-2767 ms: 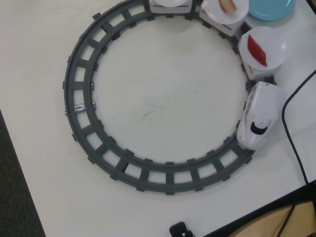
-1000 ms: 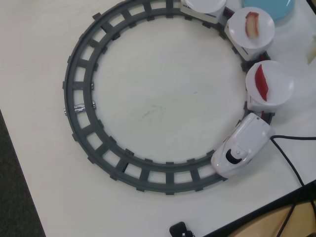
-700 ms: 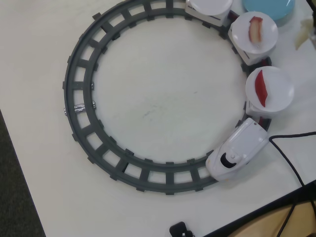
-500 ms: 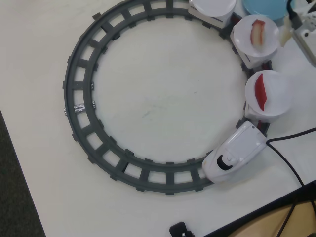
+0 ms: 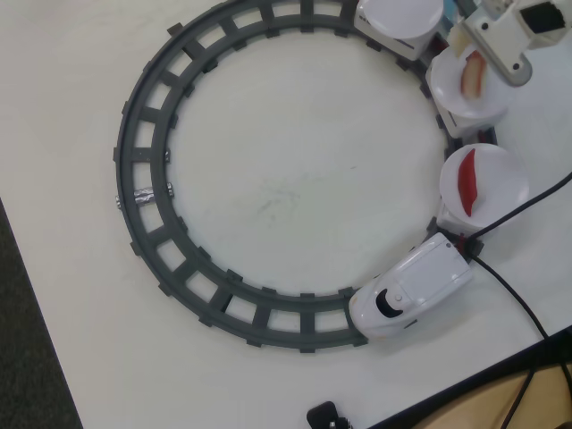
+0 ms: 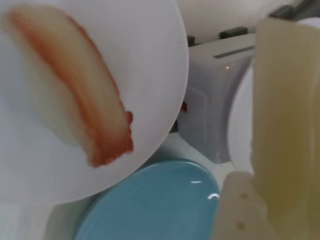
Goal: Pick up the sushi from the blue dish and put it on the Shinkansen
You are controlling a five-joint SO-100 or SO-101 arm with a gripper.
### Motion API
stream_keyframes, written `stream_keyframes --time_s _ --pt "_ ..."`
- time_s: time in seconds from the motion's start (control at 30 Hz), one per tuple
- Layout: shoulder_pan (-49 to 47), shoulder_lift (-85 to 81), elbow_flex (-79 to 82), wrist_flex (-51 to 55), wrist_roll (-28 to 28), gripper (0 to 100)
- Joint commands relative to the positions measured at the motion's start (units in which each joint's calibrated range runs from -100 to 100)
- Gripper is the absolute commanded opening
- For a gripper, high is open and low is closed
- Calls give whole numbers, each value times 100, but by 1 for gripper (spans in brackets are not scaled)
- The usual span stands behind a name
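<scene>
**Sushi carried over the train cars, not yet set down**

In the overhead view, the grey track [image 5: 147,192] makes a ring on the white counter [image 5: 268,192]. The Shinkansen [image 5: 411,299] stands at the lower right of the ring, nose toward the lower left, and pulls cars with round white plates. The nearest plate [image 5: 483,183] carries a dark red piece [image 5: 466,182]. The next plate [image 5: 465,89] carries an orange-pink and white piece [image 5: 472,73]. A third plate [image 5: 399,15] at the top edge looks empty. The pincer [image 5: 514,36] hangs at the top right corner, above the second plate. Only a sliver of the blue dish shows here.

In the wrist view, the sushi [image 6: 285,125] fills the right side: a pale cream, smooth, upright block, held against a cream finger [image 6: 240,210] of the pincer. I judge the pincer is clamped on it, though the second finger is hidden. The orange-pink piece [image 6: 75,85] lies on its plate at upper left, and the blue dish [image 6: 150,205] sits below, bare.

The step seems to be transport. The next move calls for shifting to the free plate, lowering, then releasing
</scene>
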Motion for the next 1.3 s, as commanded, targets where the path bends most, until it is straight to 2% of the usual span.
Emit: stream_keyframes --time_s 0.0,0.3,0.93,1.07,1.27 --pt "166 598 -837 -15 13 2" --pt "430 1859 -1896 -40 13 2" --pt "192 2001 -1851 -143 13 2" --pt "192 2001 -1824 -117 13 5" --pt "175 1992 -1367 -109 8 17"
